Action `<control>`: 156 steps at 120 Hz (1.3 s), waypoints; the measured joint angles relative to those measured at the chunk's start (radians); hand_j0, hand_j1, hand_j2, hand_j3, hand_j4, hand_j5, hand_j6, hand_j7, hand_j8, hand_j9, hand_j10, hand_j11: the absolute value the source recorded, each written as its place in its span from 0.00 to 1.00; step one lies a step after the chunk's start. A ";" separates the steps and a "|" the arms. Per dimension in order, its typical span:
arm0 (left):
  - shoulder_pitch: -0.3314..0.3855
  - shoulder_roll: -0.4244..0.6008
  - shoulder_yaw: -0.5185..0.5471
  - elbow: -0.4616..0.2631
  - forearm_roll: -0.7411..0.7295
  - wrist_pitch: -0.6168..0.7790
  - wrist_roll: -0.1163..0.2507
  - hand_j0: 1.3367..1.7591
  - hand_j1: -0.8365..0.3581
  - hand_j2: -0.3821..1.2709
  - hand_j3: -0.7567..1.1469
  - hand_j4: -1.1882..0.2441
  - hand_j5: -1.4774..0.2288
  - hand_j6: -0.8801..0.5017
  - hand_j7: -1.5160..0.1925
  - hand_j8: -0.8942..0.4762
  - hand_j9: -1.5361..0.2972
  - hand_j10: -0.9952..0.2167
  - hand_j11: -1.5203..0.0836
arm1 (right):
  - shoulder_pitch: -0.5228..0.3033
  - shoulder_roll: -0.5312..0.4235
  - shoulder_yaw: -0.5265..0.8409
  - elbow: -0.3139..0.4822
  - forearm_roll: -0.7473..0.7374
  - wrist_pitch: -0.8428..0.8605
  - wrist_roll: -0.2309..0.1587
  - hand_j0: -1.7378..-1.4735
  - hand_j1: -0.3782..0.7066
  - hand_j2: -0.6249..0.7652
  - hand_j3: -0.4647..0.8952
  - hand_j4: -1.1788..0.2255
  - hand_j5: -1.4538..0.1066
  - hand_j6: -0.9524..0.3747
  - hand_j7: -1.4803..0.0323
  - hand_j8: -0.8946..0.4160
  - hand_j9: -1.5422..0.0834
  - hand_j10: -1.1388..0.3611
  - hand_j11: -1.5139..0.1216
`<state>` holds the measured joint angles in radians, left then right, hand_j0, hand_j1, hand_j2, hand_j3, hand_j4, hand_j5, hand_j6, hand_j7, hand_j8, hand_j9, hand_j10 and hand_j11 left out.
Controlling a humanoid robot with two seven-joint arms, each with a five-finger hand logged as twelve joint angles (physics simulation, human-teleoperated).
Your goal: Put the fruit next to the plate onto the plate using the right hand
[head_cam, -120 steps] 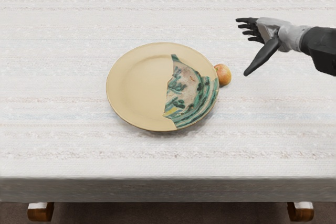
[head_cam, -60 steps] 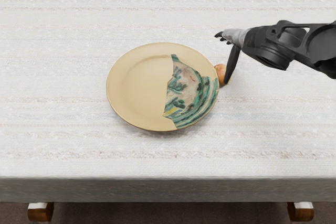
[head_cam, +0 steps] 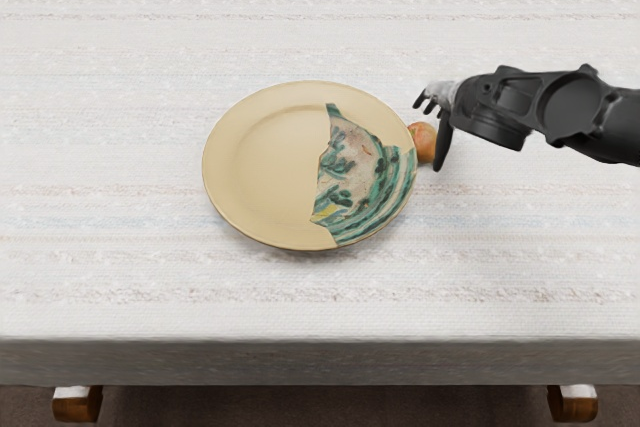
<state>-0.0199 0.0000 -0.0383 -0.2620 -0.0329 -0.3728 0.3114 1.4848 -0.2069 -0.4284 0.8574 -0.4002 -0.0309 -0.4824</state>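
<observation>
A small orange-red fruit (head_cam: 422, 139) lies on the table, touching the right rim of a tan plate (head_cam: 270, 162) whose right part bears a green and white pattern. My right hand (head_cam: 436, 119) comes in from the right edge and sits just right of and above the fruit. Its fingers are spread, with one dark finger (head_cam: 442, 147) pointing down along the fruit's right side and partly covering it. Nothing is held. The left arm does not show.
The pale cloth-covered table (head_cam: 150, 277) runs the full width of the view. Its front edge is near the bottom, and two wooden feet show below it.
The right hand has swung in from the upper right to the fruit and lowered slightly over the last half second. The fruit and plate have stayed put.
</observation>
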 joint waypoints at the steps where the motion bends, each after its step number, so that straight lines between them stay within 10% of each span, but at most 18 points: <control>1: 0.000 0.000 0.000 0.000 0.000 0.000 0.000 0.76 0.99 0.23 0.40 0.83 0.87 0.64 0.89 0.65 0.84 0.82 0.95 | 0.000 0.002 -0.002 -0.001 0.000 0.001 -0.001 0.30 0.26 0.42 0.34 0.69 0.76 0.56 0.80 0.52 0.78 0.62 0.76; 156: 0.000 0.000 0.000 0.000 0.000 0.000 0.000 0.76 0.99 0.23 0.40 0.83 0.87 0.64 0.89 0.65 0.84 0.82 0.95 | -0.060 0.121 -0.019 -0.177 -0.004 0.018 -0.012 0.31 0.52 0.44 0.34 0.53 0.57 0.41 0.61 0.38 0.60 0.47 0.58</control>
<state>-0.0199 0.0000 -0.0384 -0.2621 -0.0330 -0.3727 0.3114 1.4248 -0.0857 -0.4478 0.6801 -0.4041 -0.0132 -0.4940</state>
